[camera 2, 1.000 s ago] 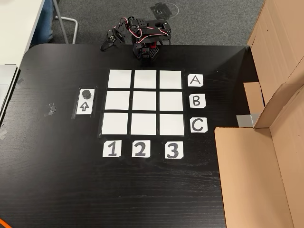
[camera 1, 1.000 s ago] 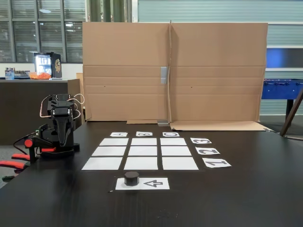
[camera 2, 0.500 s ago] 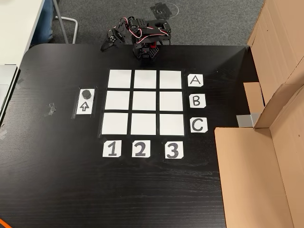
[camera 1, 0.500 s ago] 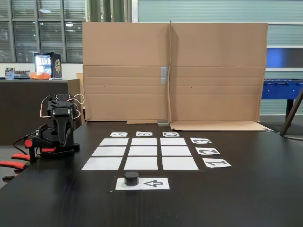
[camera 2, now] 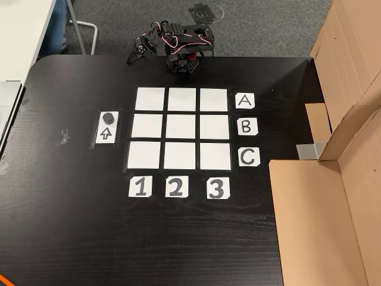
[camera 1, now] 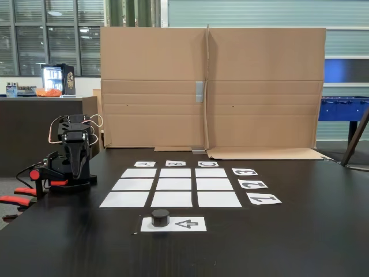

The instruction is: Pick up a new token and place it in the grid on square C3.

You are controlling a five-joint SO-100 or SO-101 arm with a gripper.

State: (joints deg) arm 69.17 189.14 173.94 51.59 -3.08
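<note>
In the overhead-style fixed view, going left to right: token (camera 2: 108, 116) sits on the arrow sheet (camera 2: 106, 127), at the end away from the printed arrow, well left of the grid (camera 2: 181, 127). It's untouched and upright. My arm is folded at the far edge of the surface (camera 2: 71, 226), with my gripper (camera 2: 134, 52) tucked at that edge, above and slightly right of the token in this view. Too small and dark here to tell whether my jaws are open or closed.

Square C3 (camera 2: 215, 156) is the bottom-right cell, in line with the C label (camera 2: 249, 157) and the 3 label (camera 2: 217, 188). It's empty, as are the other cells.

Front fixed view: token (camera 1: 160, 217) is a short black puck, flat top, straight side wall. Looks rigid and light, probably plastic, so it may be slick. Plan: come straight down, jaws across its diameter, pinch low on the side wall. Low profile means little wall to hold.
</note>
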